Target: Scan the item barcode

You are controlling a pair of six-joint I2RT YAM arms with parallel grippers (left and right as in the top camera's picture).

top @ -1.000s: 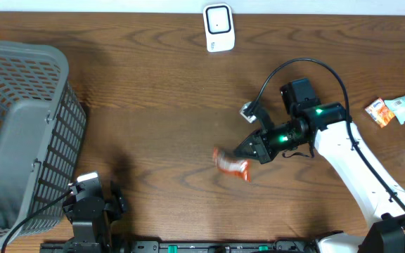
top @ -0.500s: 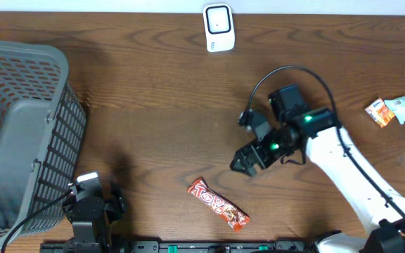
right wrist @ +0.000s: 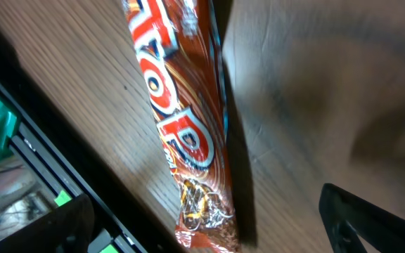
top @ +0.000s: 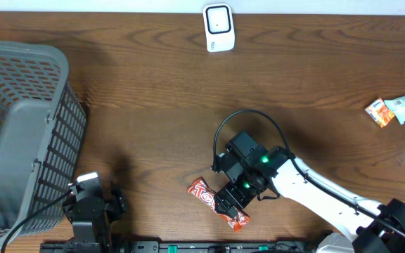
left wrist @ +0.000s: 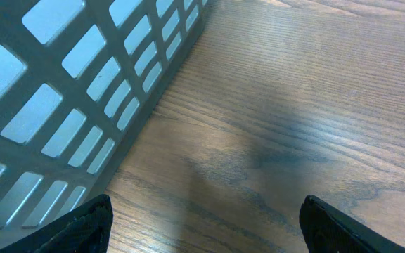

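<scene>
Wide open, the right gripper (top: 228, 204) hangs over a red foil-wrapped snack bar (right wrist: 181, 126) lying flat near the front edge of the brown wooden bench (top: 153, 105). A crooked pinch could let it slip, or hide its barcode from the white scanner (top: 218, 27). The wrapper looks glossy, crinkled and white-lettered.

Big bold letters "TOP" printed lengthwise on orange-red candy bar wrapper (right wrist: 185, 133), seen close from right wrist; other print on it too blurred to read.

Right pincer (top: 229, 202) lowered over candy bar (right wrist: 181, 133); bar now on table, pincer above.
</scene>
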